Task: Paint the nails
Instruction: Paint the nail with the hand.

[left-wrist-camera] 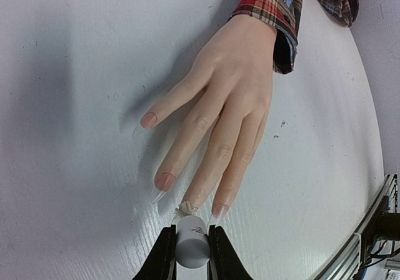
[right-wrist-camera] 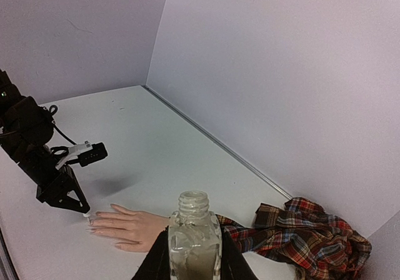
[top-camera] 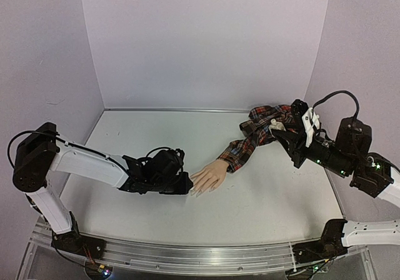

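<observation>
The mannequin hand [left-wrist-camera: 228, 99] lies flat on the table, its red plaid sleeve [left-wrist-camera: 275, 8] at the top right. Its nails are pale with long clear tips, such as these three [left-wrist-camera: 148, 119] [left-wrist-camera: 165, 181] [left-wrist-camera: 220, 211]. My left gripper [left-wrist-camera: 191, 232] is shut on a grey-white cap [left-wrist-camera: 192, 245]. The cap's brush [left-wrist-camera: 185, 210] rests on the tip of the finger between those last two nails and hides that nail. My right gripper [right-wrist-camera: 194, 237] is shut on an open clear bottle [right-wrist-camera: 194, 214], held upright above the sleeve [top-camera: 259, 133]. In the top view the left gripper [top-camera: 186, 185] is at the fingertips [top-camera: 199, 189].
The plaid shirt [right-wrist-camera: 312, 230] lies bunched at the back right by the wall. Lilac walls close the table at the back and on both sides. A metal rail [top-camera: 200, 258] runs along the near edge. The left arm's cable [right-wrist-camera: 56, 149] hangs above the table.
</observation>
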Motion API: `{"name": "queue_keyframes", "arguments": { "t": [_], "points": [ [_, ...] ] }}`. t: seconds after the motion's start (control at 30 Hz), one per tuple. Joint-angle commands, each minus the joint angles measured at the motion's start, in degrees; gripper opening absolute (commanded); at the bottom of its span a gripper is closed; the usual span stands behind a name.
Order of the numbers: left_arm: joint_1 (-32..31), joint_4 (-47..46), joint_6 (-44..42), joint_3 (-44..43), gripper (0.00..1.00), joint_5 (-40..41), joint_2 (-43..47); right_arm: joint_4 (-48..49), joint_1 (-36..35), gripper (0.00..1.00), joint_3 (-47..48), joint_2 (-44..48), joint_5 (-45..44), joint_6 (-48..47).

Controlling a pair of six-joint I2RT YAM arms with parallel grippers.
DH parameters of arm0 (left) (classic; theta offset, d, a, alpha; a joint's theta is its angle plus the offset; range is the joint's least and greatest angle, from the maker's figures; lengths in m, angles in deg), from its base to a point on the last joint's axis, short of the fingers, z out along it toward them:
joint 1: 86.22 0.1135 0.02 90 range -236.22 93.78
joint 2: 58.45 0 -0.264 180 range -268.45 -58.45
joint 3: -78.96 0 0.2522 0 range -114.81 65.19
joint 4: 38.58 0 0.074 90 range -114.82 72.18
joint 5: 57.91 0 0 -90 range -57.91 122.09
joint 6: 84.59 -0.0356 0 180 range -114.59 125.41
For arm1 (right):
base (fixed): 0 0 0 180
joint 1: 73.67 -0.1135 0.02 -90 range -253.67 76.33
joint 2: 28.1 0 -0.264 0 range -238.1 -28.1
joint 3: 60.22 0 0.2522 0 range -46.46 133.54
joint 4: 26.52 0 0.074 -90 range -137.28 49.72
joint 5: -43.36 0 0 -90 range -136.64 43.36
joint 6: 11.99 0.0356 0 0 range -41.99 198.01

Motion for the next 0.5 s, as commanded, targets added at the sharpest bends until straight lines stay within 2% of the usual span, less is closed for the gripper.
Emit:
{"name": "queue_keyframes", "arguments": {
  "t": [0.0,0.47],
  "points": [
    [0.3,-0.5,0.8,0.6,0.0,0.8,1.0,1.1,-0.2,0.0,1.5,0.3,0.4,0.2],
    [0.3,-0.5,1.4,1.3,0.0,0.8,1.2,1.2,-0.2,0.0,1.5,0.2,0.5,0.2]
  ]
}}
